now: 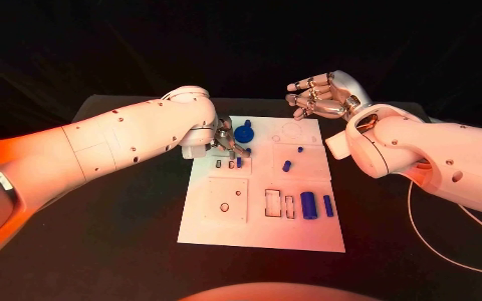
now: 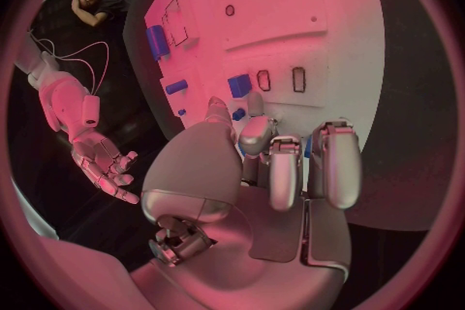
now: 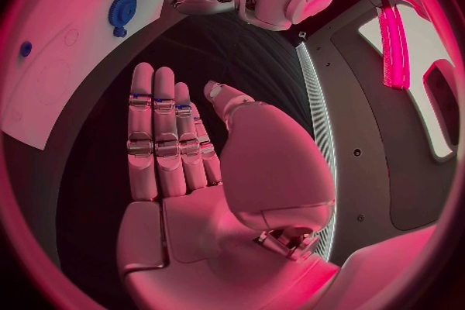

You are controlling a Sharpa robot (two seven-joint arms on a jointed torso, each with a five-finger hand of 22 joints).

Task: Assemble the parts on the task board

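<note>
The white task board [image 1: 261, 228] lies mid-table. My left hand [image 1: 226, 141] hangs over its far left part, fingers curled down; thumb and a fingertip hover over a small blue block [image 2: 239, 85] standing beside two empty slots [image 2: 298, 78]. That block [image 1: 239, 162] sits just under the fingertips. A blue gear [image 1: 245, 134] lies by this hand. My right hand [image 1: 322, 97] hovers above the board's far edge with straight fingers [image 3: 160, 132], holding nothing. Two short blue pegs [image 1: 288, 166] lie mid-board, and two blue cylinders [image 1: 308, 205] lie near the front right.
Black table surrounds the board [image 2: 320, 0]. A thin pale cable [image 1: 422, 231] loops on the table at the right. Outlined empty recesses [image 1: 273, 202] sit beside the cylinders, and a round hole [image 1: 224, 207] lies on the front left panel.
</note>
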